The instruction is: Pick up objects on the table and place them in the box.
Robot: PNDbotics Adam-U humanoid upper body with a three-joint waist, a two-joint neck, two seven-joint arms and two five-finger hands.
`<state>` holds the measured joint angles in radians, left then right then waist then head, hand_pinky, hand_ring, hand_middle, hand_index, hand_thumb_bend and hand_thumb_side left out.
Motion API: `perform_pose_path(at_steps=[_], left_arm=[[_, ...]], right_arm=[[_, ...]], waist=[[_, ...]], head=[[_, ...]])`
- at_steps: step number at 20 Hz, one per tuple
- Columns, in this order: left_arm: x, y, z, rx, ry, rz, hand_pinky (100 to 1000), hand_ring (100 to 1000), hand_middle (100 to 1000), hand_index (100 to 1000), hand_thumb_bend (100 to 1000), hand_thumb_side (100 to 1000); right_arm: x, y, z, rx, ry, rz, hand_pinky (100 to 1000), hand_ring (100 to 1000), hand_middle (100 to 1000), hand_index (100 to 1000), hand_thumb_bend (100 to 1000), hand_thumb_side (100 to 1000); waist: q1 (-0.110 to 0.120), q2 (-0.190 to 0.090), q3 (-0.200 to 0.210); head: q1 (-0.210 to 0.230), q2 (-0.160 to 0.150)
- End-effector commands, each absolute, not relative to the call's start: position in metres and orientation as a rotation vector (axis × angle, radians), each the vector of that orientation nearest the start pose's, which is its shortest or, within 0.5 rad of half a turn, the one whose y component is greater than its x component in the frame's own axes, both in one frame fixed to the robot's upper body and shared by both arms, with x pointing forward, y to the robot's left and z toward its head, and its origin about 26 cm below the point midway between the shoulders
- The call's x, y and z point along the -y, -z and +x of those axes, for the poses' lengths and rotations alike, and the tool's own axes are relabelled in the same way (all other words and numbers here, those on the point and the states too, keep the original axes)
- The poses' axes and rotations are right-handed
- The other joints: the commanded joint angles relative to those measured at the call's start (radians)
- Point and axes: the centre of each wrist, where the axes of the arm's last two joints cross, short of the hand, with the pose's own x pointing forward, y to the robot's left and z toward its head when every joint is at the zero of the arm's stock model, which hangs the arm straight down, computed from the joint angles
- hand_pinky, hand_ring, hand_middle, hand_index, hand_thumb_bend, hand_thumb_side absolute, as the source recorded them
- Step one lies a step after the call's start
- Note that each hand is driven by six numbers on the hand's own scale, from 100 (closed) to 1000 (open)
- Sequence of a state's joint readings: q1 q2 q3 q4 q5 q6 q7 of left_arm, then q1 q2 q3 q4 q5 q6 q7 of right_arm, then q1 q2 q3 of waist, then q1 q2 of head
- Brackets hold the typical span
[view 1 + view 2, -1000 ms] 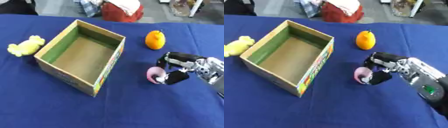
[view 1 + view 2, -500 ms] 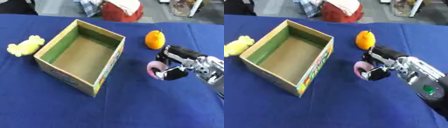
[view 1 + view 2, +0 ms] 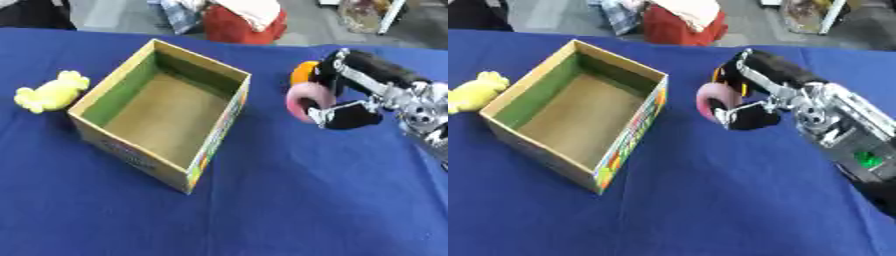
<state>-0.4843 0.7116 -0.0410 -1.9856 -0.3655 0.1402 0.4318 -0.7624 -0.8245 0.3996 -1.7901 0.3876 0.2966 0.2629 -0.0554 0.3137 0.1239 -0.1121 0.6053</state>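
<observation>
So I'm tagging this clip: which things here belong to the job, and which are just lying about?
Job: cardboard box; pink ring held in the right hand; orange fruit; yellow soft toy.

Lying about: red bag and clutter beyond the blue table.

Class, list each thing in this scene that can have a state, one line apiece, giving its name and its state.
Box: open at the top, nothing inside.
Pink object: held in the right hand, off the table.
Right hand: fingers curled round the pink object.
Orange fruit: partly hidden behind the hand.
Yellow toy: lying on the cloth left of the box, untouched.
</observation>
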Motion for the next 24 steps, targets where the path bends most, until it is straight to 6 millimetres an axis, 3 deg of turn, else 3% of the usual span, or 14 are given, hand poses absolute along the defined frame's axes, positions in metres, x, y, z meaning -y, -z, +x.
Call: perform_pose_path(at_steps=[1,8,13,19,24], left_arm=[[-0.284,-0.296,0.3,-3.175,-0.516,-1.488,333,615,523,781,100,677],[-0.279,-0.3,0.301,-3.183,-0.528,-1.445,334,616,523,781,100,676],[-0.276,-0.304,0.301,-3.188,-0.504,-1.405,335,616,524,781,100,672],[-0.273,-0.306,0.302,-3.2,-0.454,-1.357,334,614,523,780,100,669],[-0.271,-0.307,0.302,-3.207,-0.447,-1.326,334,614,523,780,100,669]], right_arm=[[0.228,-0.312,0.349,1.825,-1.279,-0.867,463,509,386,592,100,231],[0.172,-0.331,0.389,1.91,-1.24,-0.799,456,499,368,578,100,247],[0.134,-0.327,0.415,1.945,-1.204,-0.793,453,498,365,579,100,254],[0.096,-0.295,0.433,1.954,-1.138,-0.784,444,492,359,575,100,251],[0.082,-0.255,0.448,1.882,-1.119,-0.788,441,494,363,579,100,249]], waist=[[0.001,-0.024,0.004],[-0.009,-0.026,0.042],[-0.005,-0.019,0.05],[-0.001,-0.007,0.054],[0.001,0.0,0.06]], head=[[-0.012,-0.004],[-0.051,0.001],[-0.073,0.008],[-0.093,0.003],[-0.105,-0.009]])
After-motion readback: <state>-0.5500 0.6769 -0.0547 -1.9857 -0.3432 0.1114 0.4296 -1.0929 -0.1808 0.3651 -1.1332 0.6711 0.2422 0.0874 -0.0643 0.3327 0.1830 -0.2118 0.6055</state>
